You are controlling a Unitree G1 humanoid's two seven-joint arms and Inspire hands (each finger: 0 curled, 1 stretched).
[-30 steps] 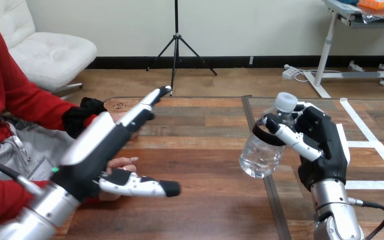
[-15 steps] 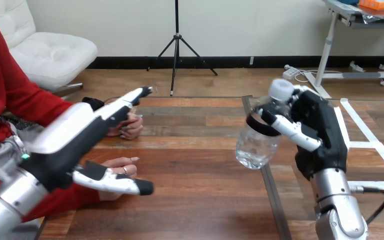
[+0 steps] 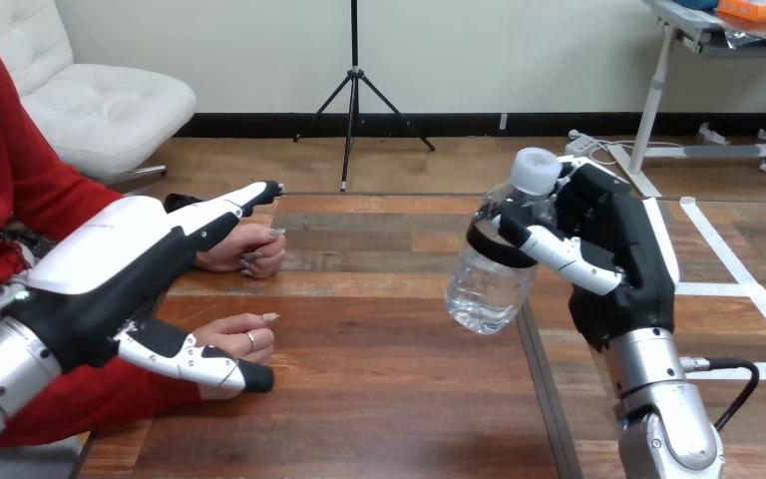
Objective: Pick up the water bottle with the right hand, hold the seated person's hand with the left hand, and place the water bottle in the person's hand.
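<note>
The clear plastic water bottle [image 3: 494, 274] is clasped, off the wooden tabletop [image 3: 389, 399], by the right hand [image 3: 613, 249]. The person's hand [image 3: 239, 334] is not yet held: the left hand [image 3: 110, 269] is spread open over it.

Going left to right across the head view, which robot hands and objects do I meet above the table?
The left robot hand, open, then the water bottle, then the right robot hand gripping it.

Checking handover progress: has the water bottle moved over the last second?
Yes. The water bottle, gripped by the right robot hand, has shifted left, toward the person; its base now lies left of the table's dark seam.
</note>
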